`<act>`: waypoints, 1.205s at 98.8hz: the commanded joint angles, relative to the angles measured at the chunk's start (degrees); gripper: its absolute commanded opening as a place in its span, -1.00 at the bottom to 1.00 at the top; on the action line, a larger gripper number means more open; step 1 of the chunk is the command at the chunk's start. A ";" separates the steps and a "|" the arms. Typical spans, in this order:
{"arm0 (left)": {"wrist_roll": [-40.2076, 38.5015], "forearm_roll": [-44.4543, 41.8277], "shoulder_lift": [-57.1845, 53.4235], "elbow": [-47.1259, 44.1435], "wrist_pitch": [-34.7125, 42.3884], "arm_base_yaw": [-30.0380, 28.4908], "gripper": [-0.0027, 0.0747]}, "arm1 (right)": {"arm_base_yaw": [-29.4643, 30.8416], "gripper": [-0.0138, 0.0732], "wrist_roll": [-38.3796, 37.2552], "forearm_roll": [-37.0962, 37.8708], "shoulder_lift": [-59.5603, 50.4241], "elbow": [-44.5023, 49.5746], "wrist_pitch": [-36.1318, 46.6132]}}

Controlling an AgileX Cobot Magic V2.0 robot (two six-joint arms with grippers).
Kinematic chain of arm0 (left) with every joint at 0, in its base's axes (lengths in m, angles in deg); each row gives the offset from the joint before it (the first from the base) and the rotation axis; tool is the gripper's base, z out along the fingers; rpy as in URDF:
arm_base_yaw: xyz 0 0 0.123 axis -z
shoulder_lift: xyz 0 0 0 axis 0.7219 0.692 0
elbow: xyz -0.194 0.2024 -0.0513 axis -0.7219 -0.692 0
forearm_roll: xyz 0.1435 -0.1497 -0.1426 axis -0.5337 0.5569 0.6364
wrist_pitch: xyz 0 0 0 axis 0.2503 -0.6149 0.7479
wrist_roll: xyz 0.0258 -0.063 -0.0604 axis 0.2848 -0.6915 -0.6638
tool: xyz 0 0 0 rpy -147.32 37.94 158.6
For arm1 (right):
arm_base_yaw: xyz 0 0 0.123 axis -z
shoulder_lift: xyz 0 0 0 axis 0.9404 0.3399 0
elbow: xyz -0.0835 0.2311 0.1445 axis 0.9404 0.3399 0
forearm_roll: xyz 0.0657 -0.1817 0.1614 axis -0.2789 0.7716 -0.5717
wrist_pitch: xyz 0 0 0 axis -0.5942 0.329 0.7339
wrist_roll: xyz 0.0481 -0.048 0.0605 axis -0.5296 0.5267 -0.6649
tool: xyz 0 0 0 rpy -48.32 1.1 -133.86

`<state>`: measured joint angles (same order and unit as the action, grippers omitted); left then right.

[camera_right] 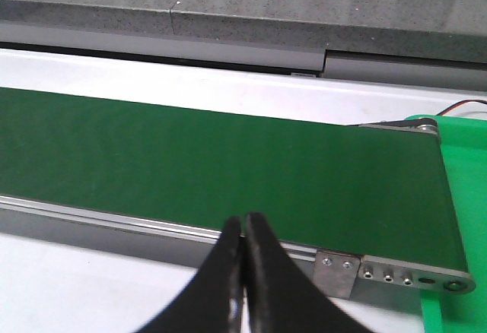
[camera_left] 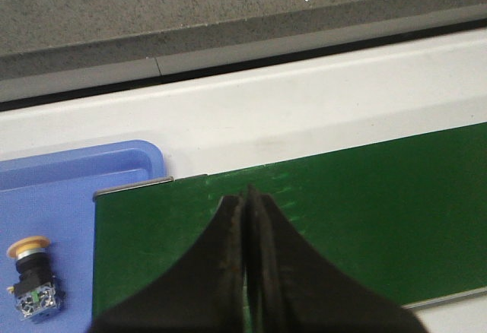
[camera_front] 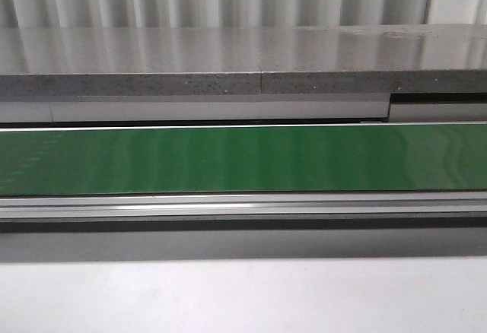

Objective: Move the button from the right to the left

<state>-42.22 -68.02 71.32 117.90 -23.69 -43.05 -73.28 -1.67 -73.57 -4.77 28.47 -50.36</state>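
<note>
The button (camera_left: 32, 278), with a yellow-orange mushroom head, black collar and blue-grey rear block, lies in a blue tray (camera_left: 53, 196) beside the left end of the green belt (camera_left: 342, 204). It shows only in the left wrist view. My left gripper (camera_left: 245, 196) is shut and empty, hovering over the belt's left end. My right gripper (camera_right: 243, 220) is shut and empty, above the belt's near rail close to its right end. The green belt (camera_front: 243, 158) runs bare across the front view, where neither gripper shows.
A grey speckled counter (camera_front: 243, 59) runs behind the belt. An aluminium rail (camera_front: 243, 207) fronts it, with white table (camera_front: 243, 295) nearer. A green tray (camera_right: 464, 173) sits past the belt's right end, by a metal bracket (camera_right: 396, 272).
</note>
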 commanded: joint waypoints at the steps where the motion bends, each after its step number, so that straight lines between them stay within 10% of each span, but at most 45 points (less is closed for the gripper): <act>1: 0.15 1.27 -4.90 -1.74 6.44 0.47 -0.98 | 0.04 -0.83 0.21 -0.68 0.35 -1.34 4.43; 75: 0.05 1.89 -29.24 -19.54 9.01 0.35 -0.98 | 0.04 -0.83 0.21 -0.68 0.35 -1.34 4.43; 119: -12.39 -13.03 -38.71 -36.27 30.23 0.35 -0.98 | 0.04 -0.83 0.21 -0.68 0.35 -1.34 4.43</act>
<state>-50.81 -76.85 33.90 83.14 -1.73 -43.05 -73.28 -1.67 -73.57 -4.77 28.47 -50.36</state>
